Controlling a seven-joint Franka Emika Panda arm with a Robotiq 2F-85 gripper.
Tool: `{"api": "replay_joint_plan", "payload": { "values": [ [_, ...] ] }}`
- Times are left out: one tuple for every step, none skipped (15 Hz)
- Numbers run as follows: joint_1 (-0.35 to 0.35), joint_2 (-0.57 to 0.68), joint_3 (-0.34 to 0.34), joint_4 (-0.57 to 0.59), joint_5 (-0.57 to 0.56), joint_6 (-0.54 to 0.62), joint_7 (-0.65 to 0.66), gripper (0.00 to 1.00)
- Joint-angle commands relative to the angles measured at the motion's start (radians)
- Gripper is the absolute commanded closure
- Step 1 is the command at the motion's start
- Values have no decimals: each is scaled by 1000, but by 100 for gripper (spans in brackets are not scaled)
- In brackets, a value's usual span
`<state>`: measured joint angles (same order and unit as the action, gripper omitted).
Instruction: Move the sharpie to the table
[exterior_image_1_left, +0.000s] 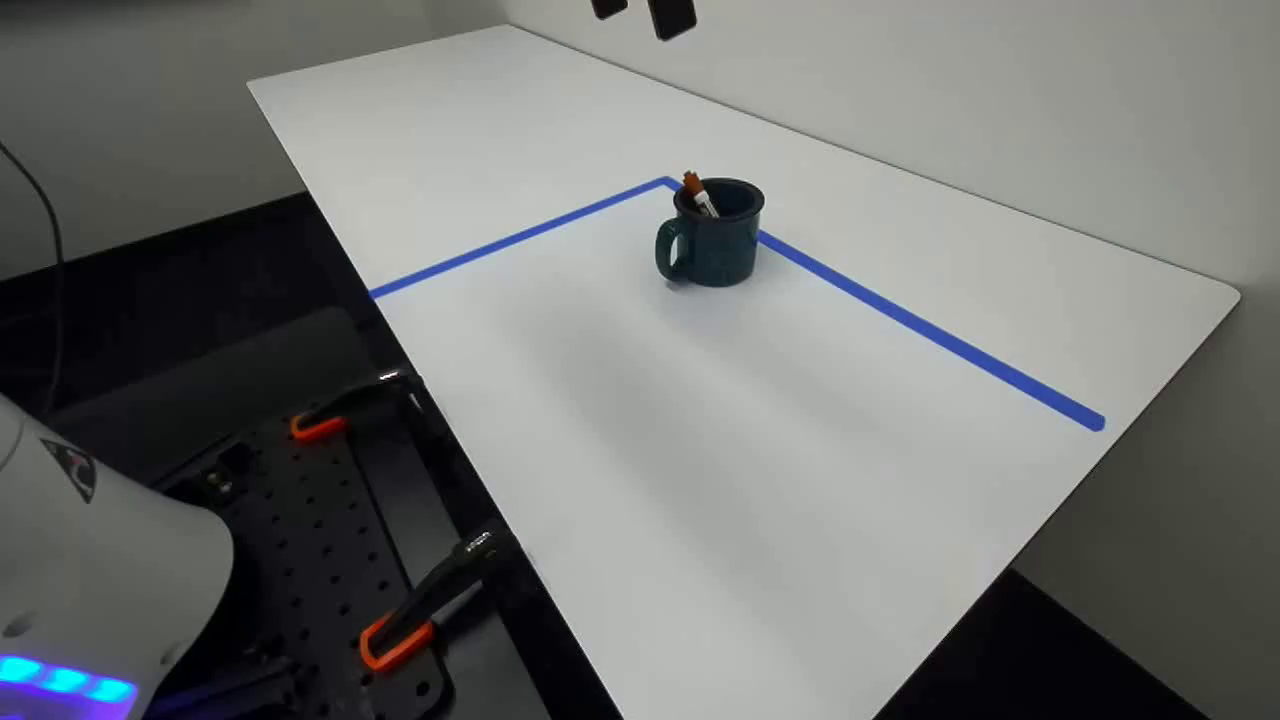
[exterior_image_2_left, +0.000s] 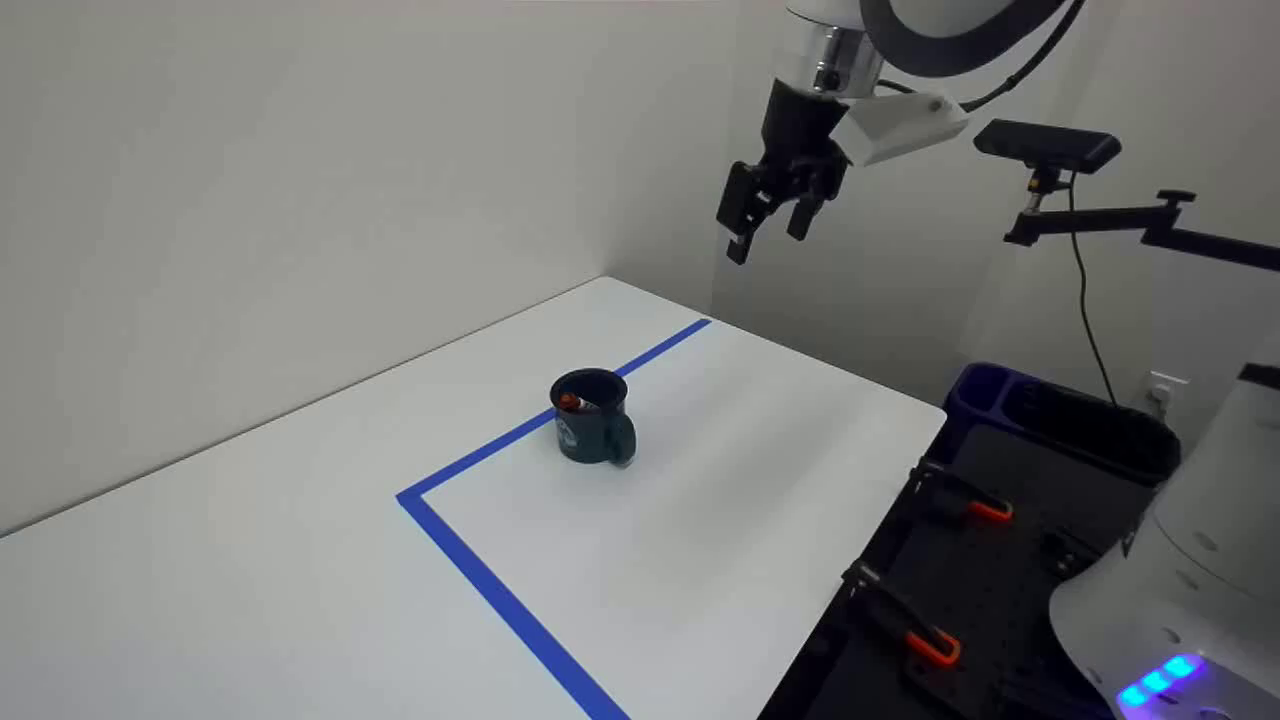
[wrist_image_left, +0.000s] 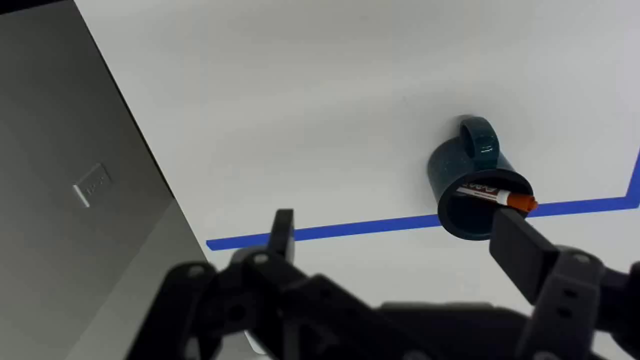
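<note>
My pincer (exterior_image_2_left: 768, 243), fingers (wrist_image_left: 520, 250) parted; lower than it and well apart, one sharpie (wrist_image_left: 498, 196), leaning inside the mug (exterior_image_1_left: 718, 250) on the table (exterior_image_1_left: 700, 450); pale emblem (exterior_image_2_left: 567, 432) of the mug, an exterior view only; sharpie's lettering (wrist_image_left: 482, 188), clearest in wrist view.

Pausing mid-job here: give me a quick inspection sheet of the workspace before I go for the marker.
Surface: white table, blue tape forming an angle on it.
Job's things: marker leaning inside the upright mug, orange end poking above the rim; not yet on the table.
Clutter: two clamps at the table's edge; dark blue bin near a corner.
Gripper: raised, fingers apart, holding nothing.
Cables: black cable beside the arm; thin cable hanging below a camera.
Surroundings: pale wall along one long side; outlet.
</note>
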<state>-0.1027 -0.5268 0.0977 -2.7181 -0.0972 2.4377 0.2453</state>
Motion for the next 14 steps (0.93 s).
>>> {"api": "replay_joint_plan", "payload": {
  "values": [
    [5,-1,-5,2,-3,-4,2,0],
    [5,-1,-5,2,-3,-4,2,0],
    [5,-1,-5,2,-3,-4,2,0],
    [5,-1,-5,2,-3,-4,2,0],
    [5,-1,-5,2,-3,-4,2,0],
    [5,-1,-5,2,-3,-4,2,0],
    [2,14,-6,17,5,-7,16,0],
    [-7,36,-5,41,14,-9,42,0],
    [-7,53,-12,59,29,-12,52,0],
    [-12,78,-15,88,38,-15,72,0],
    [-12,104,-21,116,53,-20,88,0],
    [-18,133,-20,147,62,-24,117,0],
    [-14,168,-24,181,83,-32,133,0],
    [-15,210,-23,217,98,-41,164,0]
  ]
}}
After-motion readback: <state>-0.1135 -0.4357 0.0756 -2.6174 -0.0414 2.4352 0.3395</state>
